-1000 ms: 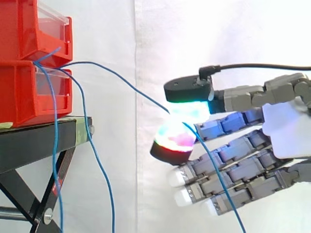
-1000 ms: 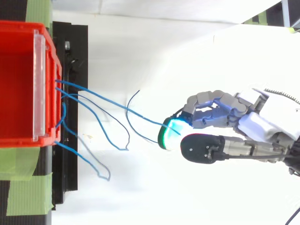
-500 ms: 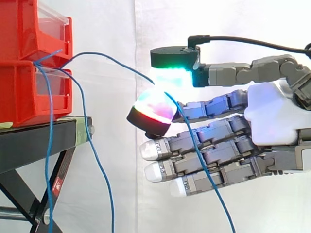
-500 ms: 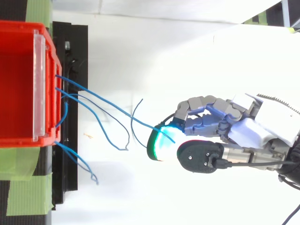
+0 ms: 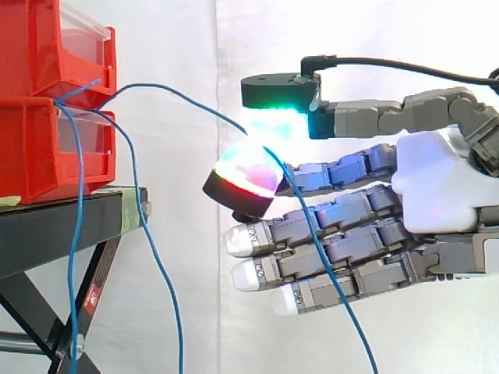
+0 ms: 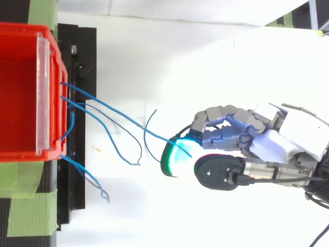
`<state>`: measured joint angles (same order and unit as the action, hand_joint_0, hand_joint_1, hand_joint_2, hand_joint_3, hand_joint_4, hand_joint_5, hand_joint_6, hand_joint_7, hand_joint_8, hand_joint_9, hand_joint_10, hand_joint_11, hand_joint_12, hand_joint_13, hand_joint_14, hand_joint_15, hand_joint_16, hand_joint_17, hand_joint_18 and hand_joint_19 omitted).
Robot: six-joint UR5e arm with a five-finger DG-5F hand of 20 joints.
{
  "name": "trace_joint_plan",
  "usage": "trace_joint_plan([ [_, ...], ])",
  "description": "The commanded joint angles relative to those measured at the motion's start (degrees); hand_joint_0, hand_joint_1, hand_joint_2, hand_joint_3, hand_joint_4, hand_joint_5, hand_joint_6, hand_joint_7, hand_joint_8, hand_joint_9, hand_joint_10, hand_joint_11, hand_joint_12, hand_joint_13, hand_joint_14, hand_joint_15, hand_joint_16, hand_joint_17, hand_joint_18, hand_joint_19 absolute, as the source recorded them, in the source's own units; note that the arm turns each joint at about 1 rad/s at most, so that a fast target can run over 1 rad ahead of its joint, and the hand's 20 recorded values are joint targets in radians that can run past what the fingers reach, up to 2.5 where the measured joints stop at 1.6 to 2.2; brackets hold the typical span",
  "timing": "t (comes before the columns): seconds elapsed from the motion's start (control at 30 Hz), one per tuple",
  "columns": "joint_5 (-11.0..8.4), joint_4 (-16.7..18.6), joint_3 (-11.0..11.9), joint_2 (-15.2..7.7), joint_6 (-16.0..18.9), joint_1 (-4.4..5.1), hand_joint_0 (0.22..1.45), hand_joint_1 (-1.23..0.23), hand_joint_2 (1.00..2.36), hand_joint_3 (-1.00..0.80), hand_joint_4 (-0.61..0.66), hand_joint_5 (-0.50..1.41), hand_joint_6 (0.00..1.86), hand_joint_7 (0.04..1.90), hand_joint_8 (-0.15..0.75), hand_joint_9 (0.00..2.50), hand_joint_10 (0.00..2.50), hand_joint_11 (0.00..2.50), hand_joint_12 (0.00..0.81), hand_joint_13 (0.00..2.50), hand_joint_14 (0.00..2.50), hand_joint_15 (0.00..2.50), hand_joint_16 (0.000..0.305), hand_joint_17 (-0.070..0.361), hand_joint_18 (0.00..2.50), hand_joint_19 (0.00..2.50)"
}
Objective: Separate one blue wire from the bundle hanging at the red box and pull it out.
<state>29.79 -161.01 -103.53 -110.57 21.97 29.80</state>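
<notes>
The hand (image 5: 437,183) pinches one blue wire (image 5: 195,101) between its green-glowing thumb pad (image 5: 277,125) and the multicoloured pad (image 5: 242,179) of the finger just under it. Its other fingers lie straight below the pinch, pointing at the red bins (image 5: 47,101). The bins are stacked on a black stand (image 5: 54,226) well beyond the fingertips.

From the seam between the two bins the held wire arches up a little, then slopes down to the pinch, so its long axis runs from the bins towards the hand. Behind the pinch its free tail drops across the straight fingers, slanting towards the wrist.

The other blue wires (image 5: 136,195) hang loose beside the stand, apart from the hand.
</notes>
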Motion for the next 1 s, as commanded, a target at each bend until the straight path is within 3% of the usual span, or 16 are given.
trace_joint_plan([
  [0.0, 0.0, 0.0, -0.01, 0.0, 0.0, 0.0, 0.61, -0.77, 1.02, -0.08, 0.05, -0.17, 0.89, 1.02, 0.341, 0.67, 0.01, 0.54, 0.46, 0.5, 0.01, 0.41, 0.061, 0.137, 0.53, 0.35],
  [0.97, 0.0, 0.0, -0.01, 0.0, 0.0, 0.0, 0.61, -0.76, 1.02, -0.09, 0.05, -0.17, 0.89, 1.01, 0.33, 0.69, 0.01, 0.56, 0.447, 0.52, 0.01, 0.43, 0.06, 0.135, 0.52, 0.35],
])
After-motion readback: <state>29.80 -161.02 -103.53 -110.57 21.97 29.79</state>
